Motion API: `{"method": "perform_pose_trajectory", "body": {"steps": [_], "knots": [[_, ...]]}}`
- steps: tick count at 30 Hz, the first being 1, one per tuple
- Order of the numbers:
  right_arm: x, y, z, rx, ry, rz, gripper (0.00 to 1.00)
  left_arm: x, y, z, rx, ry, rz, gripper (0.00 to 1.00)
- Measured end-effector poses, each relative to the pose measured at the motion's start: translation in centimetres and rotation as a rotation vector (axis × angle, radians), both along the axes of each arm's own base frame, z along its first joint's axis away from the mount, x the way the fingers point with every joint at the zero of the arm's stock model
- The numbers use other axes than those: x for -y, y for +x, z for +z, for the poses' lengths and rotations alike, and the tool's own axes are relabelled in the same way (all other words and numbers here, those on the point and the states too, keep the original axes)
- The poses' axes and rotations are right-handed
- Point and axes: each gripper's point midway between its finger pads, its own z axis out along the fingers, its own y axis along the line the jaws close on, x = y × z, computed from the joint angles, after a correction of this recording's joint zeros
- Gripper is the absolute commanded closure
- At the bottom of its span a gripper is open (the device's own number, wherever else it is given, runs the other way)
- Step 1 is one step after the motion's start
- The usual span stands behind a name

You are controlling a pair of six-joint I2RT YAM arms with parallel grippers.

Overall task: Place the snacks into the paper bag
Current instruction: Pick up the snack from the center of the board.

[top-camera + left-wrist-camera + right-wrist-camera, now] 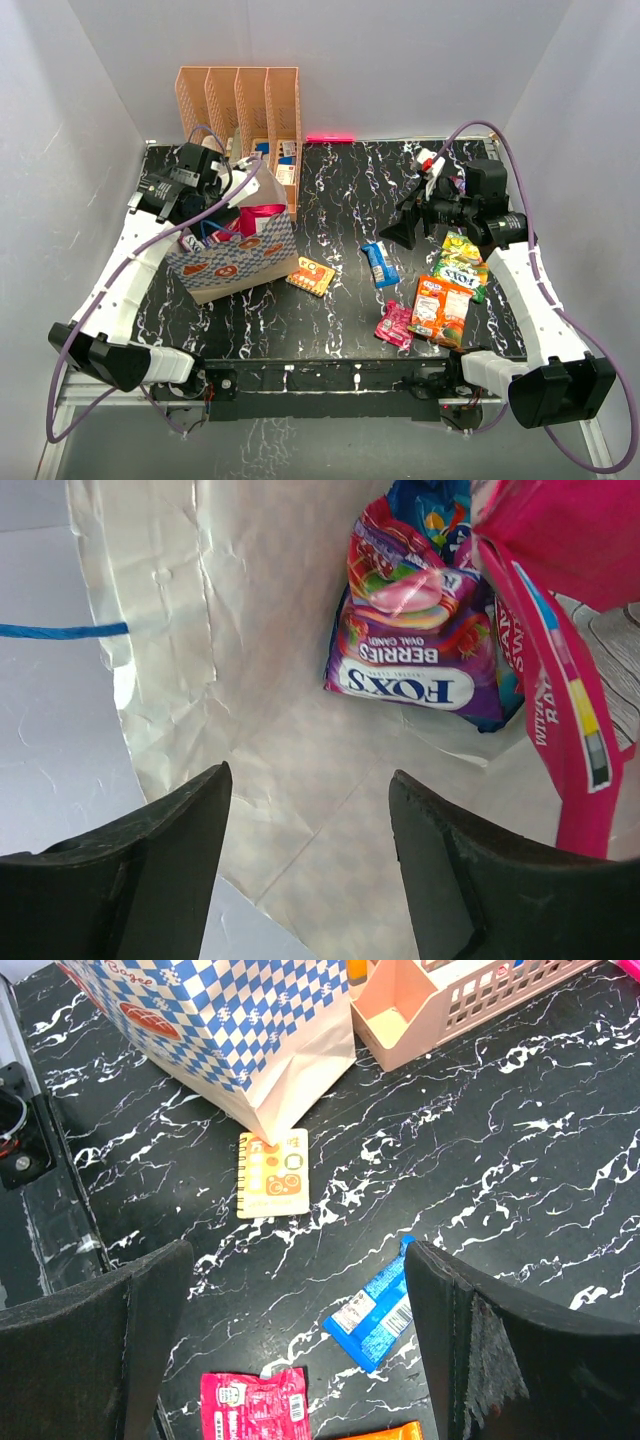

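Left gripper spread over paper bag, purple packet within.

Your work surface is a black tabletop veined in white, closed in by plain white walls at 9, 12 and 3 o'clock. A peach perforated file rack stands at 11 o'clock by the back wall. A small pink strip sits at 12 o'clock on the far edge. The light on your table is even and diffuse.
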Motion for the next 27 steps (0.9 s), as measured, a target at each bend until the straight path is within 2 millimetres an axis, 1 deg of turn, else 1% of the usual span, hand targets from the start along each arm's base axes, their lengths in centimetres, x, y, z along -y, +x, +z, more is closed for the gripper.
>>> {"method": "perform_pose_trajectory", "body": {"steps": [2, 6, 9, 12, 13, 16, 20, 21, 24, 27], "knots": [[0.1, 0.0, 0.0, 0.000, 0.000, -0.002, 0.09, 0.1, 0.1, 0.2, 0.008, -0.004, -0.001, 0.32], [0.4, 0.5, -0.2, 0.002, -0.012, -0.031, 0.09, 0.4, 0.7, 1.4, 0.064, -0.033, 0.001, 0.23], [0.9, 1.0, -0.4, 0.006, -0.034, -0.068, 0.09, 0.6, 1.3, 2.5, 0.127, -0.062, 0.007, 0.13], [1.6, 1.5, -1.1, 0.004, -0.064, -0.109, 0.09, 0.8, 2.2, 4.1, 0.213, -0.090, 0.023, 0.03], [1.8, 1.7, -1.5, 0.001, -0.077, -0.124, 0.09, 0.8, 2.5, 4.6, 0.245, -0.100, 0.030, 0.02], [2.9, 2.7, -2.7, -0.013, -0.129, -0.190, 0.09, 0.8, 3.5, 6.6, 0.347, -0.133, 0.056, 0.02], [5.3, 4.9, -5.2, -0.055, -0.235, -0.331, 0.07, 1.0, 4.7, 8.8, 0.455, -0.180, 0.086, 0.02], [6.4, 5.6, -6.2, -0.072, -0.279, -0.385, 0.06, 1.1, 5.0, 9.2, 0.479, -0.192, 0.092, 0.01], [9.0, 7.1, -8.1, -0.103, -0.379, -0.508, 0.05, 1.2, 5.8, 10.5, 0.549, -0.222, 0.118, 0.02], [11.9, 8.6, -9.3, -0.107, -0.456, -0.624, 0.05, 1.3, 6.5, 11.6, 0.608, -0.257, 0.143, 0.02]]}}
